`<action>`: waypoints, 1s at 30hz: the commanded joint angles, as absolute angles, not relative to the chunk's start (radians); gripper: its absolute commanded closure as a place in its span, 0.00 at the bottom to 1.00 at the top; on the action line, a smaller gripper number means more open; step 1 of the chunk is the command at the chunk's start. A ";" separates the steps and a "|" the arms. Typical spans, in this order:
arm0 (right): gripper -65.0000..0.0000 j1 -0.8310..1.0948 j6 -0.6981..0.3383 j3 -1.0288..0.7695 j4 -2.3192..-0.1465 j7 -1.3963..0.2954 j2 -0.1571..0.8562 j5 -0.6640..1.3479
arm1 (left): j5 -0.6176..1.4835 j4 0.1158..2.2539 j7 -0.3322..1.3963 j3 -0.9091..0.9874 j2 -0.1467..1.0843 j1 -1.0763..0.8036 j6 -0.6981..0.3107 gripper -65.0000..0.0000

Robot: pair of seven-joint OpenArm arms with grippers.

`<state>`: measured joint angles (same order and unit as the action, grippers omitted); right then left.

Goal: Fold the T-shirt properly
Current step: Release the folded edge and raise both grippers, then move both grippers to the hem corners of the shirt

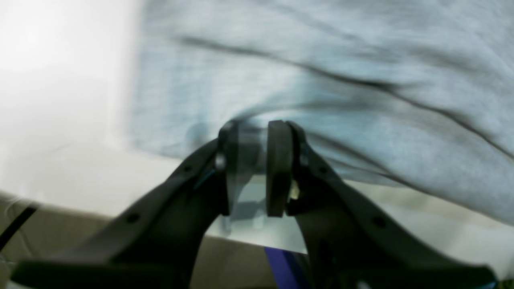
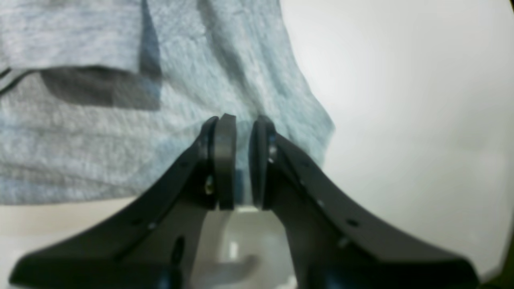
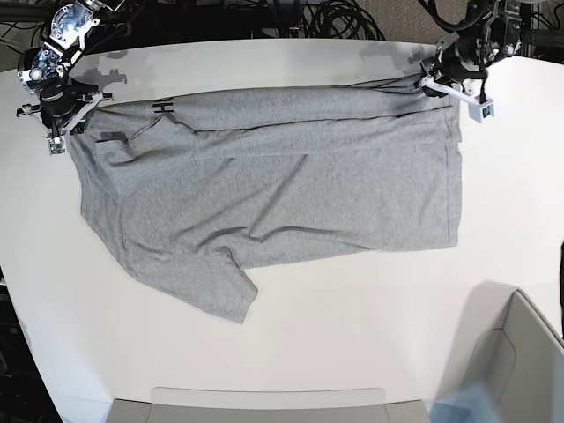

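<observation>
The heather-grey T-shirt (image 3: 291,176) lies spread across the white table (image 3: 352,308), one sleeve pointing toward the front right. Its far edge is doubled over, and a bit of black lettering (image 3: 163,107) shows there. My left gripper (image 3: 438,81) holds the far right corner of the shirt. In the left wrist view the left gripper (image 1: 257,128) pinches a fold of grey cloth (image 1: 321,60). My right gripper (image 3: 60,123) grips the far left corner. In the right wrist view the right gripper (image 2: 241,120) is closed on the fabric's edge (image 2: 80,140). The far edge runs taut between both.
Dark cables (image 3: 335,18) pile up behind the table's far edge. A grey bin (image 3: 264,405) sits at the front edge and another grey bin (image 3: 520,352) at the front right corner.
</observation>
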<state>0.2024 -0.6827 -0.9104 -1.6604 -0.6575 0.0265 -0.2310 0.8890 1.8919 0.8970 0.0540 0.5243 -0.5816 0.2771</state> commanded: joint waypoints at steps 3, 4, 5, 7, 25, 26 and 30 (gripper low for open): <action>0.86 0.179 -0.698 -0.937 -1.784 -0.627 0.015 -0.216 | 0.895 1.943 0.883 0.064 0.544 -0.570 0.277 0.79; 0.86 0.179 -0.698 -0.937 -1.813 -0.627 0.010 -0.216 | 0.895 1.956 0.883 0.064 0.544 -0.568 0.277 0.79; 0.86 0.179 -0.698 -0.937 -1.840 -0.627 0.010 -0.216 | 0.895 1.969 0.883 0.065 0.544 -0.568 0.278 0.79; 0.86 0.177 -0.698 -0.937 -1.882 -0.627 0.008 -0.209 | 0.895 1.994 0.883 0.097 0.544 -0.568 0.278 0.79; 0.86 -0.325 -0.698 -0.667 -1.377 -0.627 0.012 -0.458 | 0.891 2.014 1.135 0.104 0.450 -0.208 0.278 0.79; 0.86 -0.340 -0.698 -0.667 -1.328 -0.627 0.013 -0.458 | 0.891 2.014 1.132 0.099 0.450 -0.208 0.278 0.79; 0.86 -0.343 -0.698 -0.667 -1.242 -0.627 0.016 -0.460 | 0.889 2.014 1.130 0.104 0.450 -0.208 0.278 0.79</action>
